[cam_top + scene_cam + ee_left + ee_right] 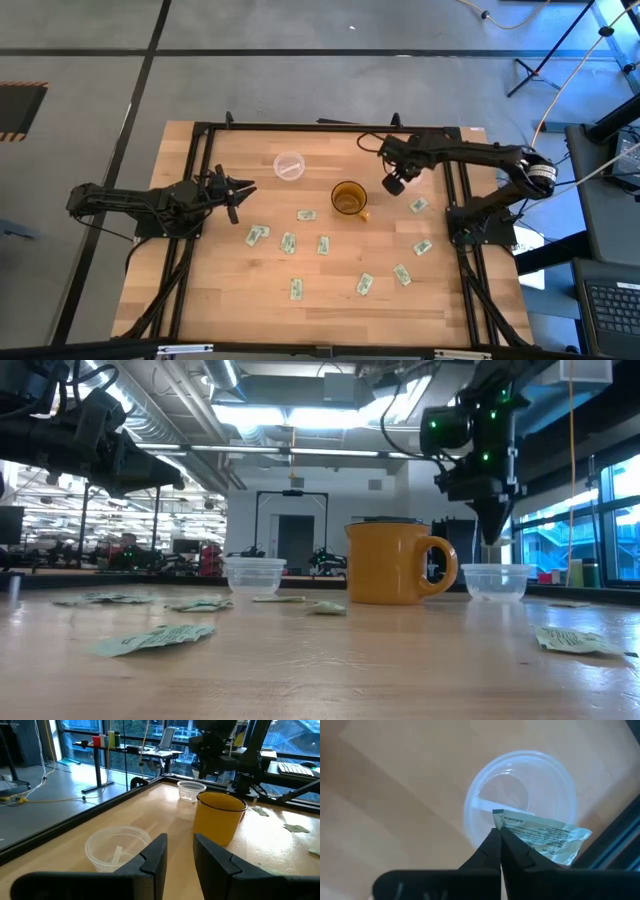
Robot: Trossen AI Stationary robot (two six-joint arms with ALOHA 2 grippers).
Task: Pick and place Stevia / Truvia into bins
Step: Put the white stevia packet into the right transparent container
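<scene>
My right gripper [393, 185] [500, 832] is shut on a white-and-green Stevia packet [542, 837]. It hangs over a clear cup [520, 780] near the table's far right, which also shows in the low view [497, 580] below the gripper [490, 532]. A pale strip lies inside that cup. My left gripper [238, 195] [180, 845] is open, empty and raised near the other clear cup [289, 166] [117, 847], which also holds a pale strip. Several packets [323, 244] lie flat on the wood. My right gripper pinches the packet between its two fingertips [490, 845] at one short end [502, 820], coming from above and pointing down. The packet is lifted clear and sticks out sideways from the fingertips over the cup's mouth, its far end [577, 837] reaching the cup's rim.
An amber-yellow mug [348, 198] [392, 563] stands between the two clear cups. Loose packets spread over the table's middle and near half, with two near the right edge [418, 205] [422, 246]. A black frame [200, 140] borders the wooden top.
</scene>
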